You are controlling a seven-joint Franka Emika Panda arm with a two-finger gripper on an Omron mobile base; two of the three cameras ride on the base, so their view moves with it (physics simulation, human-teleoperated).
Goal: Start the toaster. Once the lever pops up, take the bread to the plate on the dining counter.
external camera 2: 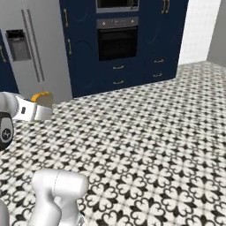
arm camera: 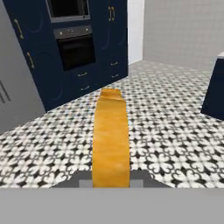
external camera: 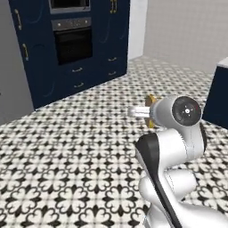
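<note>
One slice of bread (arm camera: pixel 111 138) pinched edge-on in the tool (arm camera: pixel 111 183), long axis running straight out ahead of the fingertips. Carried high over the patterned floor (external camera: pixel 67 147), not yet anywhere near a plate. Ahead of the tool: navy cabinets with a built-in oven (arm camera: pixel 76 46); off to its right, a dark navy base with a pale top (arm camera: pixel 216 85), likely the dining tabletop, so probably a swing or drive to the right next. From the left base view, just a thin orange rim of bread (external camera: pixel 151 111) beside the white wrist. From the right base view, a rounded crust corner (external camera 2: pixel 42 98) past the tool (external camera 2: pixel 44 110), plus a grey fridge (external camera 2: pixel 35 44) behind.
</note>
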